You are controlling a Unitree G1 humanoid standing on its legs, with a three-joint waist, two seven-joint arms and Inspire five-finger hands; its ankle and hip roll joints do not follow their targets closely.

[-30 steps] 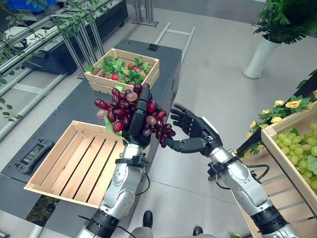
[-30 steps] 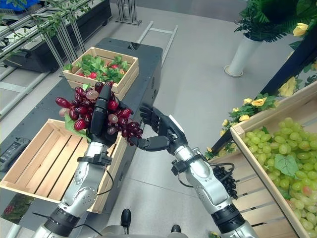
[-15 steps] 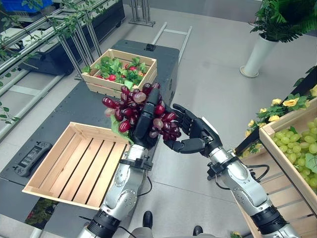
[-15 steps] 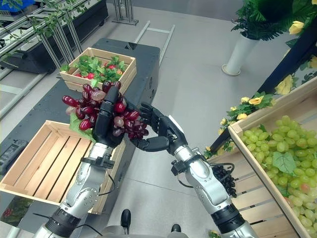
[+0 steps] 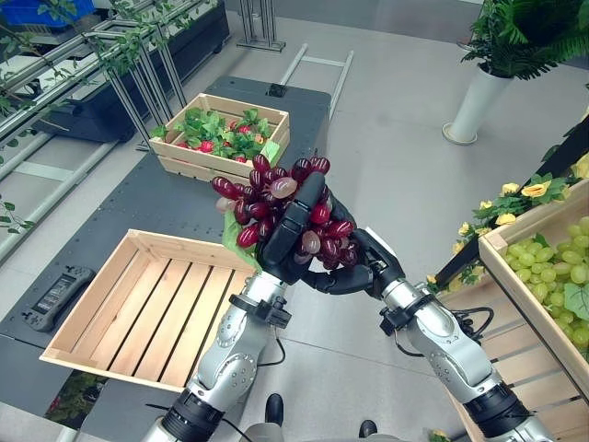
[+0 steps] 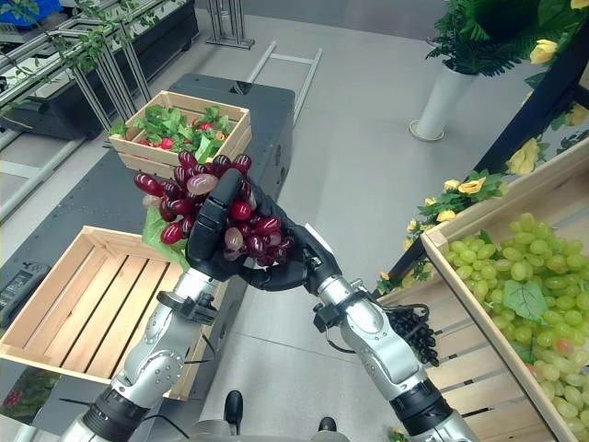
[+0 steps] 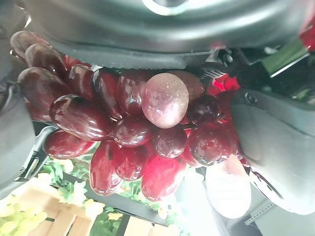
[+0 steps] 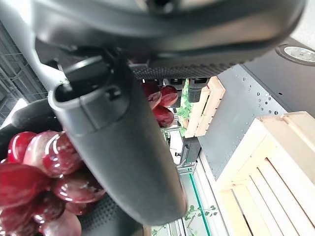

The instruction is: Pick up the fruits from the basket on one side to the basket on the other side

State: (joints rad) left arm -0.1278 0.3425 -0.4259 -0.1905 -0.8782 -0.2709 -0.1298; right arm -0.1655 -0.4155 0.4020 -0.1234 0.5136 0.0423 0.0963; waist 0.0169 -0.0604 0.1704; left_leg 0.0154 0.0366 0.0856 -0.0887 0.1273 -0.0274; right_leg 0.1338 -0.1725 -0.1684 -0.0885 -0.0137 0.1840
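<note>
The empty wooden crate (image 5: 138, 299) sat on the dark desk (image 5: 175, 198) at the robot's left, its near-right edge just beside the left forearm. A second crate holding strawberries and leaves (image 5: 221, 136) stood farther back on the same desk, well apart from the first, with bare desk surface between them. To the right, across an open strip of grey floor (image 5: 396, 175), a wooden bin of green grapes (image 6: 515, 276) stood with yellow flowers (image 5: 515, 198) along its far edge. A white planter (image 5: 474, 101) stood on the floor beyond. The hands met over the floor gap between the desk's right edge and the bin, clear of both.

The red grape bunch (image 5: 276, 198) was held in the air above that gap, beyond the right edge of the empty crate. The left hand (image 5: 293, 230) had its fingers (image 5: 299, 207) curled up around the bunch from below, and the left wrist view showed the grapes (image 7: 128, 123) pressed close against the palm. The right hand (image 5: 354, 267) was closed in against the bunch from the right side, with its fingers wrapped along the lower grapes and touching the left hand. The right wrist view showed grapes (image 8: 34, 167) lying against the thumb, though how firmly that hand gripped could not be judged for certain.
</note>
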